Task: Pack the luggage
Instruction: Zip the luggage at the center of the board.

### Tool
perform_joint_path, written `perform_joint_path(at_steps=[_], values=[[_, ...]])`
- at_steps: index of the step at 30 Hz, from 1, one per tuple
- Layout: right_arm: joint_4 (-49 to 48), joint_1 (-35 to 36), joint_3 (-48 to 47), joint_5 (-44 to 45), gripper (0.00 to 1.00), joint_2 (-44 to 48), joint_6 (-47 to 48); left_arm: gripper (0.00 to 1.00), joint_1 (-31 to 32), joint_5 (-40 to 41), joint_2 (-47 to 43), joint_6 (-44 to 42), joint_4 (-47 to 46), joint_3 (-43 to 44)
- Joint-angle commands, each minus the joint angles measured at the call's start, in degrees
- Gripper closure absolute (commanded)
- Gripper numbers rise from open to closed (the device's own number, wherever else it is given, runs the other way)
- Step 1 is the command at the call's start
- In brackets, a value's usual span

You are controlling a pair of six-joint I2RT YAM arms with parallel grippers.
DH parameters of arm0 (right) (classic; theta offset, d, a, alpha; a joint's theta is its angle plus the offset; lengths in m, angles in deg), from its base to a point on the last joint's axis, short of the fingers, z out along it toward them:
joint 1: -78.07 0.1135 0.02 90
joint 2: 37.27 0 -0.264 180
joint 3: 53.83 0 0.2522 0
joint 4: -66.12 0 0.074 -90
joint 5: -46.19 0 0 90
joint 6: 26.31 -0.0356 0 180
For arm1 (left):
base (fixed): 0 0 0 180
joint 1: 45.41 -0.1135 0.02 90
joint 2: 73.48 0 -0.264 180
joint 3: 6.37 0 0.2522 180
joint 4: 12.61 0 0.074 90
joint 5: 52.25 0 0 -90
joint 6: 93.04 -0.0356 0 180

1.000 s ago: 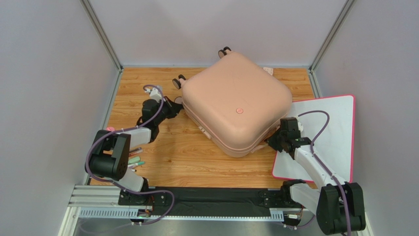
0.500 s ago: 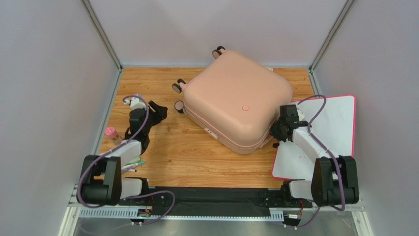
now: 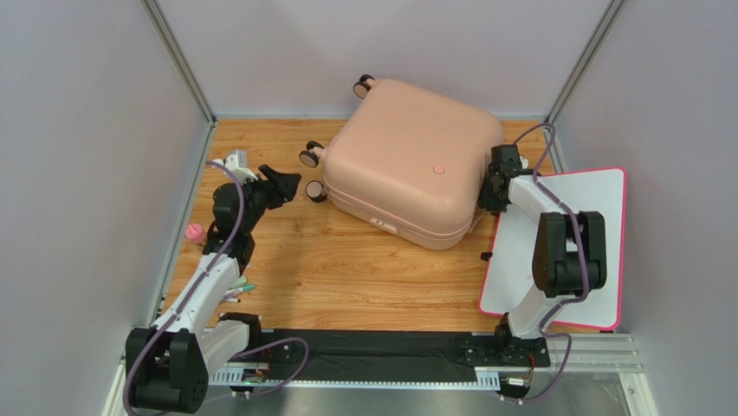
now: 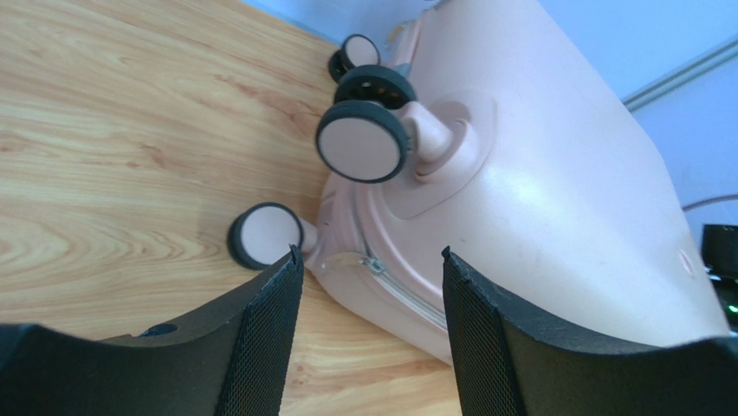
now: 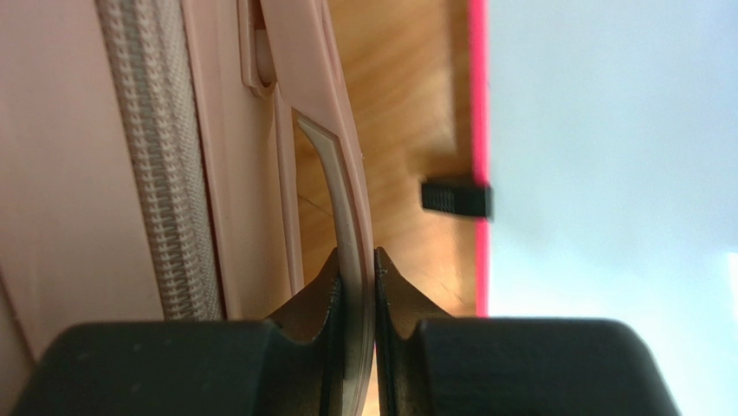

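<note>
Luggage is lying flat and closed toward the back of the wooden table, turned at a bit of an angle, with its far corner right up near the back wall. One wheel pokes up in front of that wall. The most open room is the bare wood in front of the case, between the two arms. Its right edge sits just beside the white board with the pink rim. Right gripper is clamped tight on the thin pink side handle, right next to the zipper. Left gripper has its jaws spread with nothing in them, moving near the two wheels on the left side but not touching the shell. The far end of the case is hidden from the wrist views, and the right wrist view is about half case up close, with wood and the white board beside it. A small black block sits at the board's rim (can't tell what it is). Some pens and a pink-capped thing sit by the left wall. The round emblem on the shell is too small to read.
</note>
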Motion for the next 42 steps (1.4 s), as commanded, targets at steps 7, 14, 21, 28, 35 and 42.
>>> perform_joint_path(at_steps=[7,14,21,28,35,42], values=[[-6.9,0.5,-1.9,-2.8,1.00,-4.5,1.5,0.33,0.3,-3.6,13.1,-1.0,5.6,23.3],[-7.8,0.6,1.8,-4.5,1.00,-3.3,1.2,0.34,1.2,-6.5,32.9,-2.7,8.0,40.5],[-9.1,0.5,6.3,-7.0,0.98,0.3,1.3,0.35,3.4,-10.9,42.8,0.5,3.7,42.5],[-8.6,0.5,8.2,-11.6,0.91,4.5,3.1,0.35,4.9,-18.3,45.3,4.9,-2.7,39.2],[-9.1,0.5,10.0,-16.5,0.69,6.3,4.6,0.35,7.3,-21.9,40.7,11.3,-17.7,26.6],[-11.2,0.5,9.7,-22.3,0.46,4.6,8.0,0.35,12.1,-20.6,34.6,12.6,-26.5,14.6]])
